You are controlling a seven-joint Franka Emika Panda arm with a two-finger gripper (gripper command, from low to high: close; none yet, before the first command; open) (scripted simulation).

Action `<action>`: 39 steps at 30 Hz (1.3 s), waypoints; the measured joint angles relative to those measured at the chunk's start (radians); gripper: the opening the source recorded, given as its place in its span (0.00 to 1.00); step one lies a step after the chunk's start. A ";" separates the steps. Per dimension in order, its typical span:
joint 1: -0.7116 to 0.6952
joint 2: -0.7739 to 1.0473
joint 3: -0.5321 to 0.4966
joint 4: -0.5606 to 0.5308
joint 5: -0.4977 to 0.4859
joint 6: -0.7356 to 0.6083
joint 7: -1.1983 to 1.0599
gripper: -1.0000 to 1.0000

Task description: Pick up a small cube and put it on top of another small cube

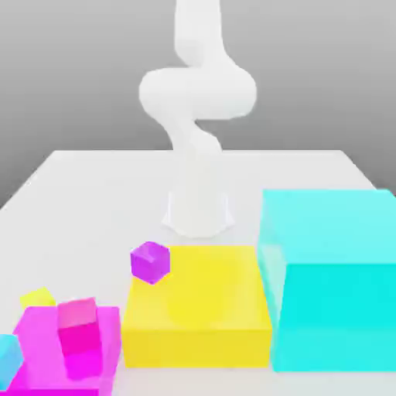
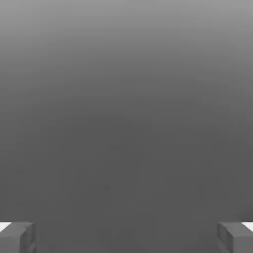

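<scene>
The small yellow cube (image 1: 36, 297) sits on the white table (image 1: 93, 201) at the near corner on the exterior view's left, touching the back edge of the large magenta block (image 1: 46, 348). It lies well away from the arm (image 1: 197, 116), whose white column rises at the far middle of the table, and well apart from the gripper (image 2: 126, 237). No finger touches it.

On the magenta block rests 1 small pink cube (image 1: 79, 325), tilted. A small light-blue cube (image 1: 8, 357) stands at the magenta block's side, at the picture's left edge. A small purple cube (image 1: 150, 261) sits tilted at the far left corner of the large flat yellow block (image 1: 197, 309), nearer the arm's base than the yellow cube is. To the exterior view's right of the yellow block stands the tall cyan block (image 1: 332, 278), just beside it.

In the hand view, the gripper's 2 grey fingertips (image 2: 17, 237) stand far apart at opposite edges of the picture, jaws spread wide with nothing between them. Beyond them lies plain grey background.
</scene>
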State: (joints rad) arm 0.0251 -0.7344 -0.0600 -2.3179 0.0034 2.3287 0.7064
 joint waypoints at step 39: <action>-0.103 1.033 -0.497 -0.240 0.452 0.457 -1.664 0.50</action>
State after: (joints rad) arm -0.0775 0.2983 -0.5565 -2.5577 0.4551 2.7861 -0.9574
